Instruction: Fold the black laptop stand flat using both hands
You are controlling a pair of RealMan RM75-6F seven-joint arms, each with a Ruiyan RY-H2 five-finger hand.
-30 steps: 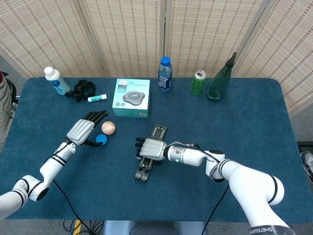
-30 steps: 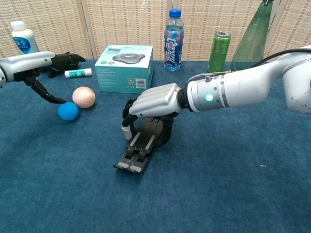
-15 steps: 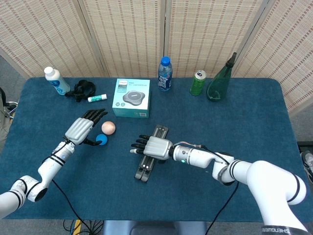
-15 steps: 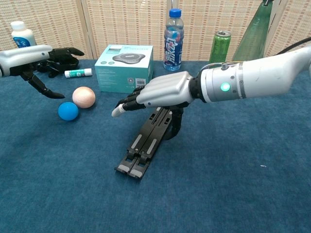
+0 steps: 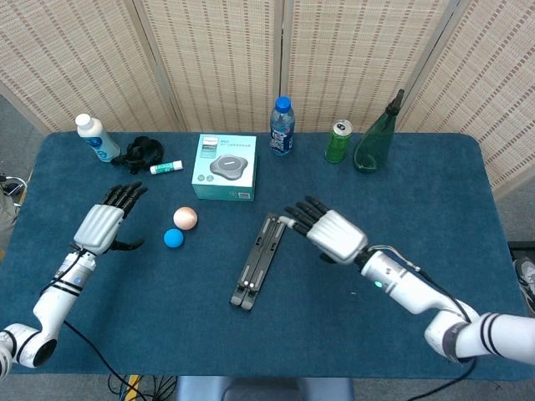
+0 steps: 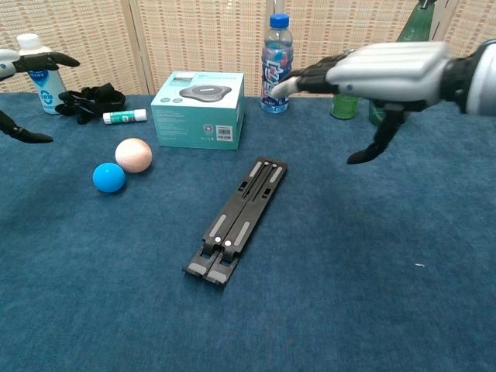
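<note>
While the black laptop stand (image 5: 260, 261) lies flat on the blue table (image 5: 418, 192) near the middle of the frame, no hand touches it. At the right of the stand, the right hand (image 5: 331, 232) hovers above the table with its fingers spread and holds nothing. At the far left of the frame the left hand (image 5: 102, 224) is also spread and empty, well apart from the stand. Between this hand and the stand are a blue ball (image 5: 173, 238) and a peach ball (image 5: 185, 218), just beside each other. In the upper middle stands a teal box (image 5: 224, 167), and to the right of it a water bottle (image 5: 282, 127)
</note>
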